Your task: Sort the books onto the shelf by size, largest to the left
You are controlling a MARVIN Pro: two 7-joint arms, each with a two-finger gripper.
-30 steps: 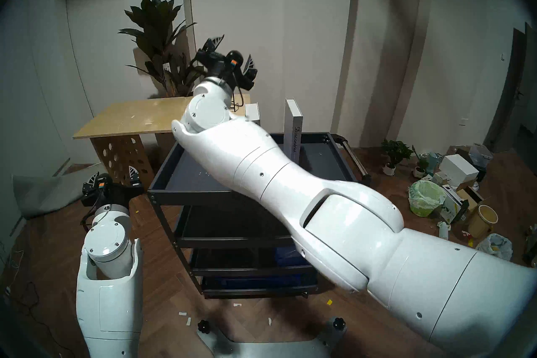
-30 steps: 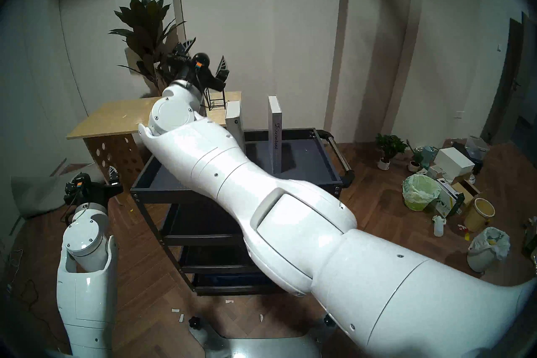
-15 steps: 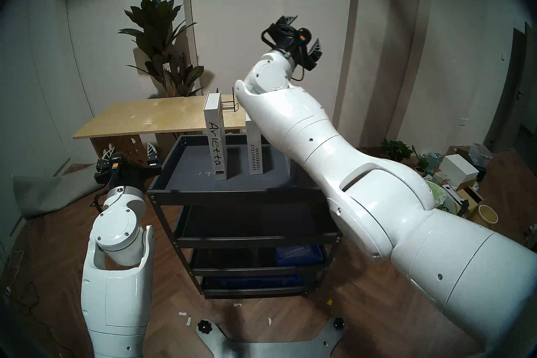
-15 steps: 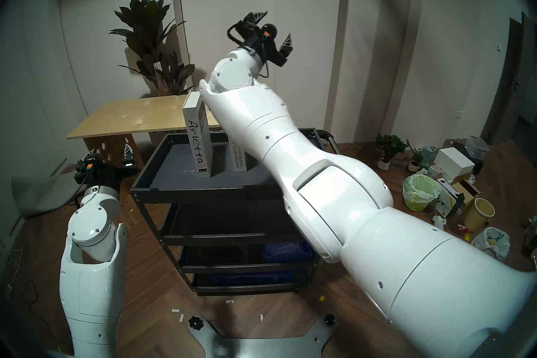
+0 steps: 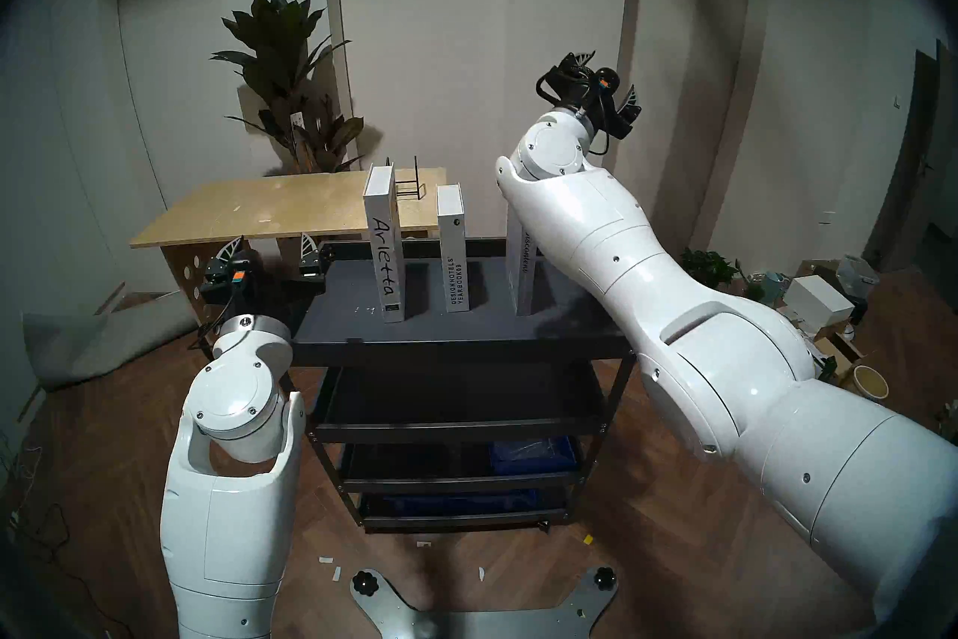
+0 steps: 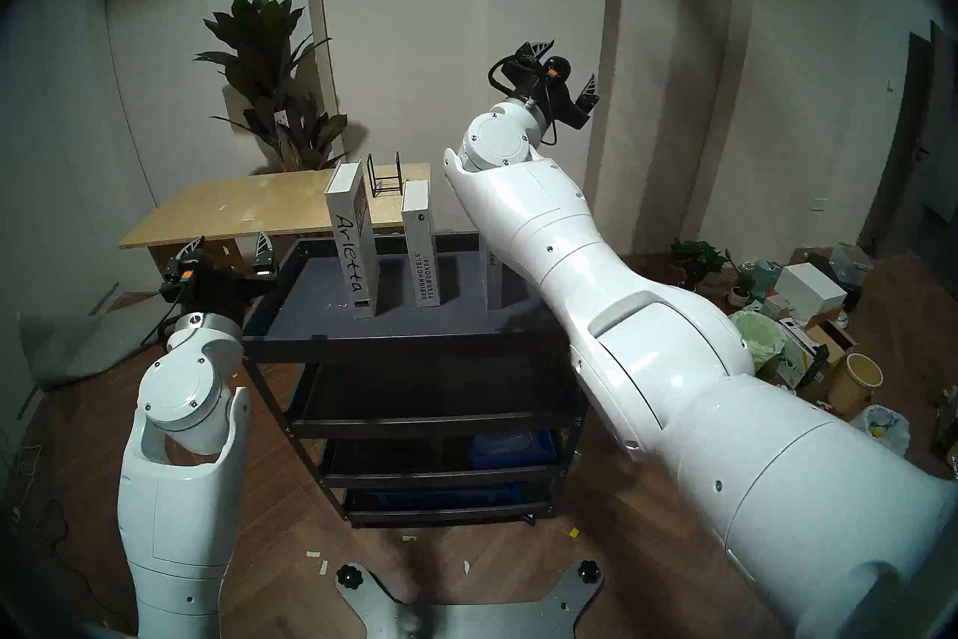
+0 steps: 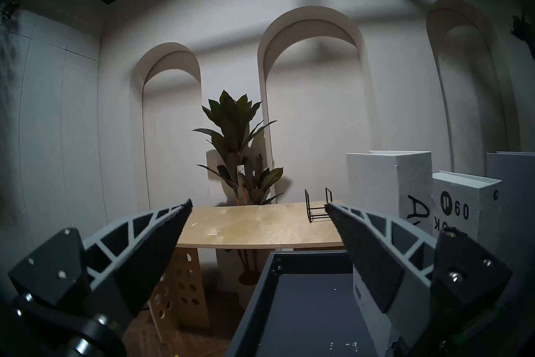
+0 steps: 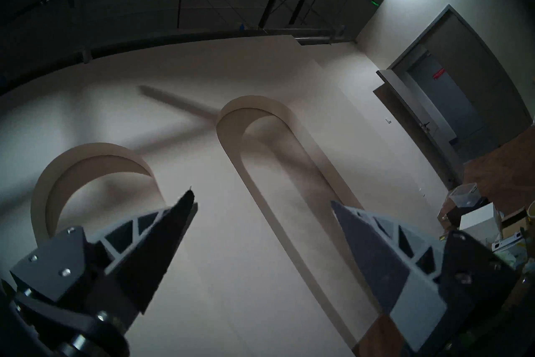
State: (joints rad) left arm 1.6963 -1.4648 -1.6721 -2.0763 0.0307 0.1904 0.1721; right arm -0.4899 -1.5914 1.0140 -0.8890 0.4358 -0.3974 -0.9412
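Observation:
Three white books stand upright, apart, on the shelf (image 5: 466,334), the dark grey top tray of a black cart. From left to right they are the tall "Arletta" (image 5: 386,254), the shorter "Designhotels Yearbook09" (image 5: 454,254) and "Discontent" (image 5: 522,275), which my right forearm partly hides. My left gripper (image 5: 269,249) is open and empty at the tray's left edge, level with the books; in the left wrist view the Arletta book (image 7: 385,188) stands just right of it. My right gripper (image 5: 606,75) is open and empty, raised above the tray's right end and facing the wall.
A plywood table (image 5: 269,207) with a small black wire rack (image 5: 409,187) stands behind the cart, with a potted plant (image 5: 290,93) behind it. The cart's lower tiers hold a blue bin (image 5: 534,454). Boxes, bags and pots (image 5: 819,306) litter the floor at the right.
My right arm has swung from the shelf's left side to its right, uncovering "Arletta" and the yearbook. My left gripper has moved forward to the tray's left edge.

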